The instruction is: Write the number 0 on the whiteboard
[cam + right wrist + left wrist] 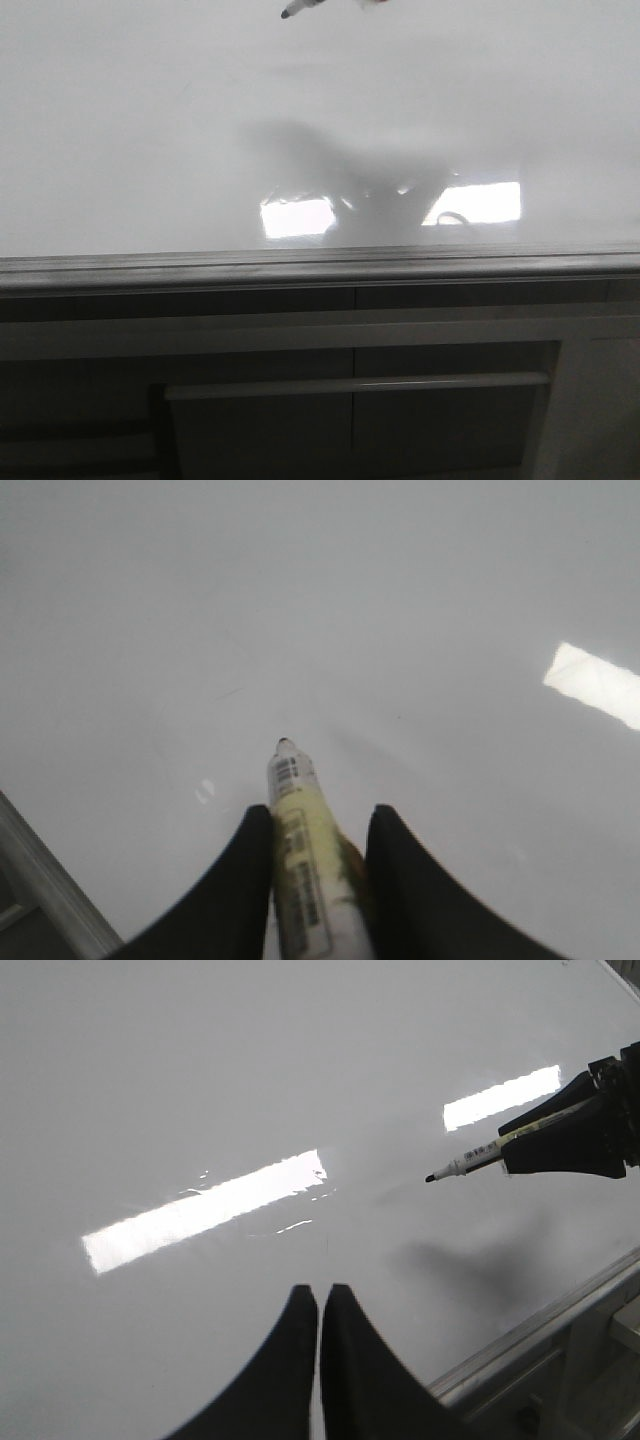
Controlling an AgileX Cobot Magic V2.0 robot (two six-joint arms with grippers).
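Only wrist views show right fingers (318, 830) gripping marker (300, 860), seemingly above whiteboard (120, 150).

black tapered fingers (300, 1360), curved matte surfaces

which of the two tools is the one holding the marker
The right tool. Its fingers are clamped on either side of the marker, tip pointing at the whiteboard. The left tool has its fingers pressed together with nothing between them.
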